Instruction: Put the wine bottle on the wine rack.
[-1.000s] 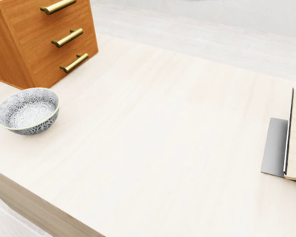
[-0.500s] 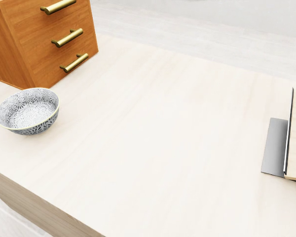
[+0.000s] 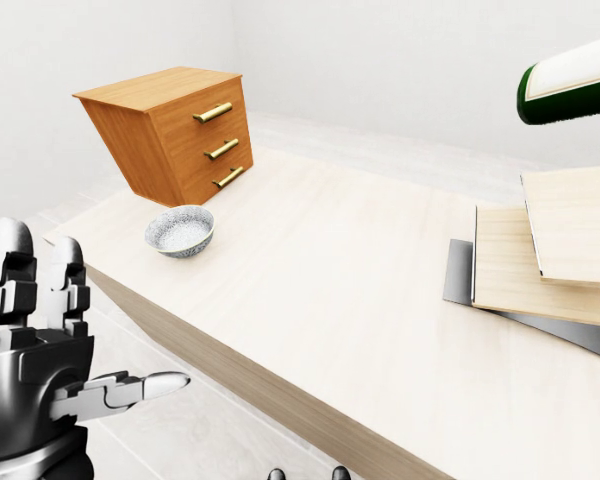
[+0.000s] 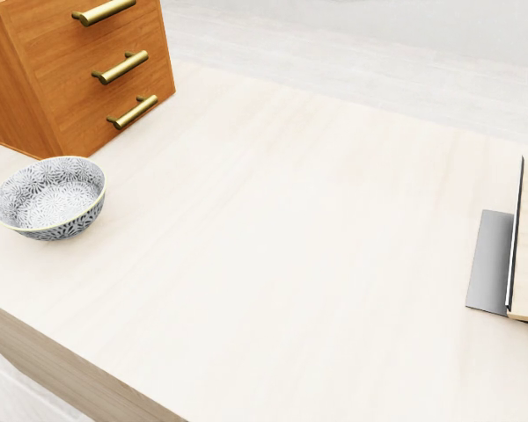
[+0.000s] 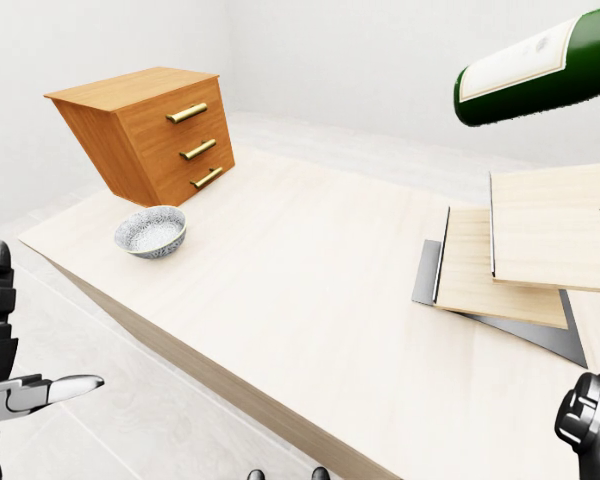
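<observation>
Broadly, a pale wooden surface [image 5: 310,290] fills the eye views. At its upper left a three-drawer wooden chest [image 5: 145,130] stands, with a patterned bowl [image 5: 151,231] just beside it. On the right, the stepped wooden wine rack [image 5: 525,250] rests on a grey base. The green wine bottle [image 5: 540,68] hangs tilted above it, apart. The left robot hand [image 3: 40,345] has its fingers spread, empty. The right robot hand [image 5: 592,425] shows partly; cannot tell its state.

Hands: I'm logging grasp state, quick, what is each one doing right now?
Left hand: open, fingers spread, holding nothing.
Right hand: only a knuckle shows; cannot tell. The wine bottle hangs in the air above.
</observation>
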Robot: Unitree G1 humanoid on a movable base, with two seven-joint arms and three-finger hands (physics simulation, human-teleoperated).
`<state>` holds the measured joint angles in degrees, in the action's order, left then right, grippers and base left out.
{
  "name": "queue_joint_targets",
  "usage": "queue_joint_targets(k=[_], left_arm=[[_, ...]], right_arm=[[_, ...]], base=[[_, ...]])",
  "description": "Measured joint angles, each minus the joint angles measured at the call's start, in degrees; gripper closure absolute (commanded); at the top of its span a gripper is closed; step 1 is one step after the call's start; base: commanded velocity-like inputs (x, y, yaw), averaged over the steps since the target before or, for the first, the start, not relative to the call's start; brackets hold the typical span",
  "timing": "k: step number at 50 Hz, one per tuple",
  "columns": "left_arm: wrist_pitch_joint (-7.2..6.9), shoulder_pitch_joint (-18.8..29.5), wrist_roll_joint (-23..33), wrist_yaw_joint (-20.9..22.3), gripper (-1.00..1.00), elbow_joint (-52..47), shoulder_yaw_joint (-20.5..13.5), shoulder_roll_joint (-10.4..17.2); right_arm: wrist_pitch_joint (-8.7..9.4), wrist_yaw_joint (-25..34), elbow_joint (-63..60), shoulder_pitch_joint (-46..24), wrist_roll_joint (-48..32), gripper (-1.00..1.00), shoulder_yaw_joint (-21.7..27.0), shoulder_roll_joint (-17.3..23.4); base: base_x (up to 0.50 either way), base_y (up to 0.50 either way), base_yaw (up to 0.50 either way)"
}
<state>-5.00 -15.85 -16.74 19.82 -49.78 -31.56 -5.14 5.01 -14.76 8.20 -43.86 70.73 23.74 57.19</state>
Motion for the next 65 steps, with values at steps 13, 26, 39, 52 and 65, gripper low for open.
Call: queue_joint_targets(k=[13, 26, 39, 52, 65], left_arm=[[0.00, 0.17, -0.11, 0.66, -1.00, 1.81, -0.61, 0.43], [0.00, 0.08, -0.54, 1.07, -1.00, 2.37, -1.34, 0.64], [0.00, 0.02, -0.50, 1.22, -1.00, 2.58, -1.57, 0.44], [0.00, 0.04, -0.16, 0.79, -1.00, 1.99, -1.06, 0.31], [0.00, 0.37, -0.12, 0.41, -1.00, 1.85, -0.93, 0.50]], right_arm=[[0.00, 5.22, 5.35, -2.94, -9.67, 1.00, -1.26, -2.23], [0.00, 9.26, 11.23, -7.80, -17.01, 1.00, -2.41, -2.75], [0.00, 12.41, 17.09, -10.09, -20.44, 1.00, -0.52, -0.97], [0.00, 14.04, 20.74, -7.83, -18.92, 1.00, 2.28, 1.72], [-0.01, 12.90, 23.38, -4.56, -14.09, 1.00, 4.60, 4.75]], base=[[0.00, 0.00, 0.00], [0.00, 0.00, 0.00], [0.00, 0.00, 0.00], [0.00, 0.00, 0.00], [0.00, 0.00, 0.00]])
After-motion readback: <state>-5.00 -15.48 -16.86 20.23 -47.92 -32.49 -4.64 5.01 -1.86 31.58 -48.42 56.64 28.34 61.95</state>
